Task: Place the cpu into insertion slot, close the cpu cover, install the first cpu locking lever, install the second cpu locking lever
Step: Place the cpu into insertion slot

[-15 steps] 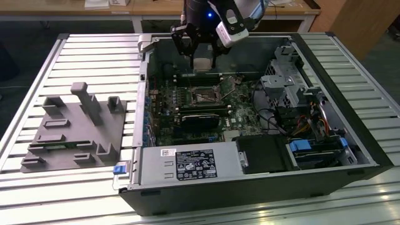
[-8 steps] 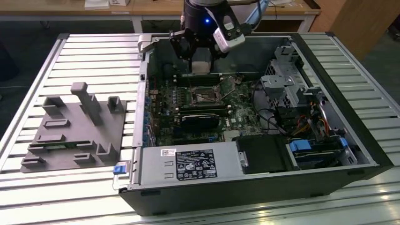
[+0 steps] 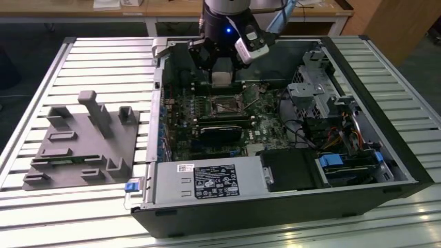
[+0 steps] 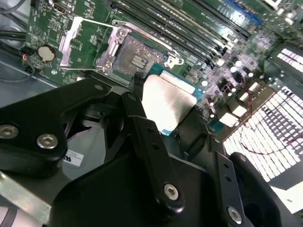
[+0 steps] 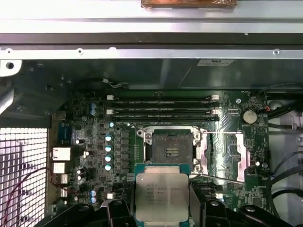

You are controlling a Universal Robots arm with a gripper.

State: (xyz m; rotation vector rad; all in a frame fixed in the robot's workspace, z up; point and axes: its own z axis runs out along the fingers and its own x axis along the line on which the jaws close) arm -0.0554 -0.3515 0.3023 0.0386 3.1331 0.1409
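My gripper [image 3: 222, 72] hangs over the open computer case, shut on the cpu [image 3: 221, 78], a flat square chip with a silvery-tan top. In both wrist views the cpu [image 5: 161, 191] [image 4: 168, 101] sits between the black fingers [image 5: 116, 210], above the motherboard and a little short of the insertion slot [image 5: 171, 150] [image 4: 137, 56]. The slot is bare, its dark centre showing. The cpu cover [image 5: 222, 153] [image 4: 87, 42], a thin silver frame, is flipped open beside the slot.
Long memory slots [image 5: 161, 109] run just beyond the socket. A black card [image 3: 224, 132], power supply [image 3: 206, 181] and drive cage [image 3: 317, 93] fill the case. A grey pegged fixture [image 3: 82, 139] stands on the slatted table at the exterior view's left.
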